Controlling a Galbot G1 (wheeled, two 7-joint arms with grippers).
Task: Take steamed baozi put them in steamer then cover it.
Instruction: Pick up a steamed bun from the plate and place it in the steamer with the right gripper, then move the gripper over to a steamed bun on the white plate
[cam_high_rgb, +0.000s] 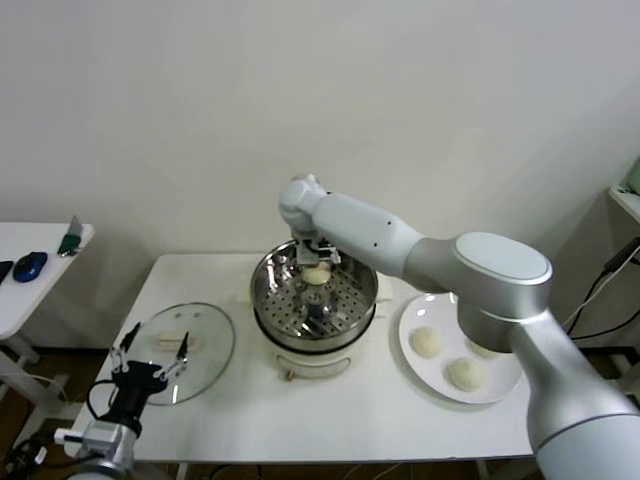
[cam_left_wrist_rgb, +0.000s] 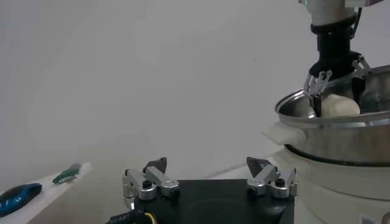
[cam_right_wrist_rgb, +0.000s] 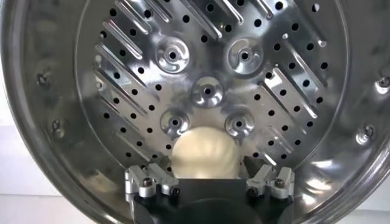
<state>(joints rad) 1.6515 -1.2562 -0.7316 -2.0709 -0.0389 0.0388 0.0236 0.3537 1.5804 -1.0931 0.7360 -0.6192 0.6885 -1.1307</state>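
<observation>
Steel steamer (cam_high_rgb: 315, 300) sits mid-table, toward the back edge. Head view: right gripper (cam_high_rgb: 317, 262) hangs over the basket's far side, a bun (cam_high_rgb: 317, 273) between its fingers; grip unclear here. Three buns (cam_high_rgb: 428, 342) lie on the plate (cam_high_rgb: 415, 372) by the right edge. Glass lid (cam_high_rgb: 205, 345) lies near the left edge; left gripper (cam_high_rgb: 152, 360) hovers at it, spread, empty.

Left wrist view: left fingers (cam_left_wrist_rgb: 149, 181) wide apart; right gripper (cam_left_wrist_rgb: 337, 79) straddles the bun (cam_left_wrist_rgb: 339, 106) above the steamer (cam_left_wrist_rgb: 341, 134) rim.

Right wrist view: fingers (cam_right_wrist_rgb: 149, 181) spread, bun (cam_right_wrist_rgb: 204, 155) between them on the perforated floor (cam_right_wrist_rgb: 207, 73); contact not clear.
</observation>
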